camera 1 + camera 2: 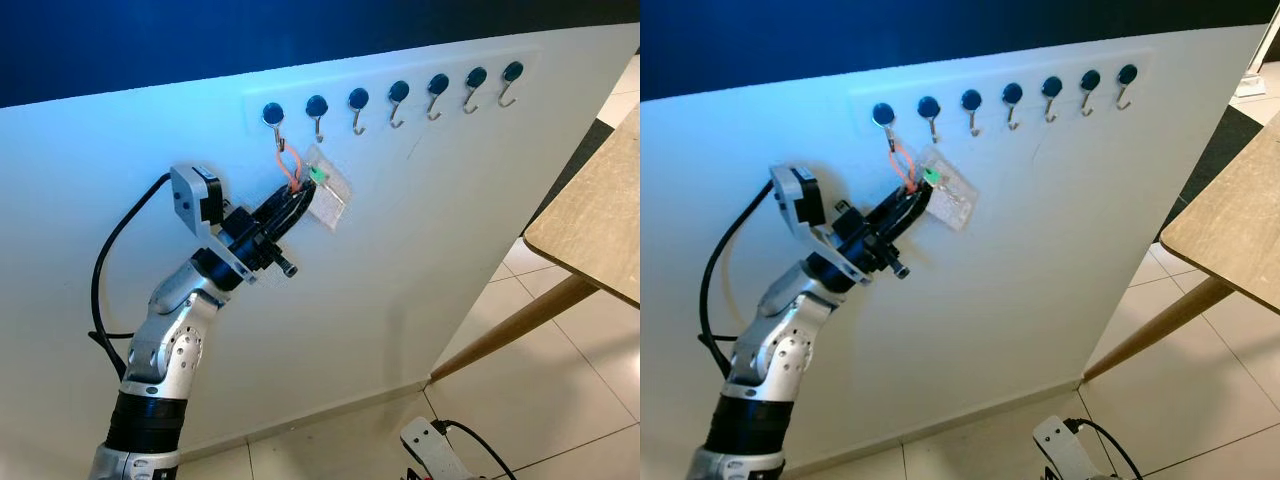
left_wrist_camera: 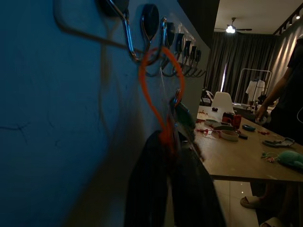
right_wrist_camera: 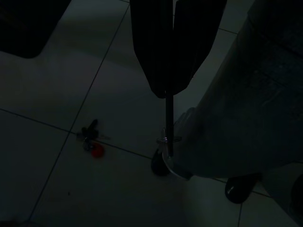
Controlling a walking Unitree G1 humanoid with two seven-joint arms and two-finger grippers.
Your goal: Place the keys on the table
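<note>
The keys (image 1: 318, 180) hang by an orange loop (image 1: 287, 168) from the leftmost metal hook (image 1: 274, 118) on a smooth white wall (image 1: 420, 230). The left gripper (image 1: 296, 197) has its black fingers closed on the loop's lower end. The right gripper (image 3: 171, 71) hangs over pale floor tiles (image 3: 57, 94), fingers together. To the right stands a pale wooden table (image 1: 600, 220) on slanted legs
</note>
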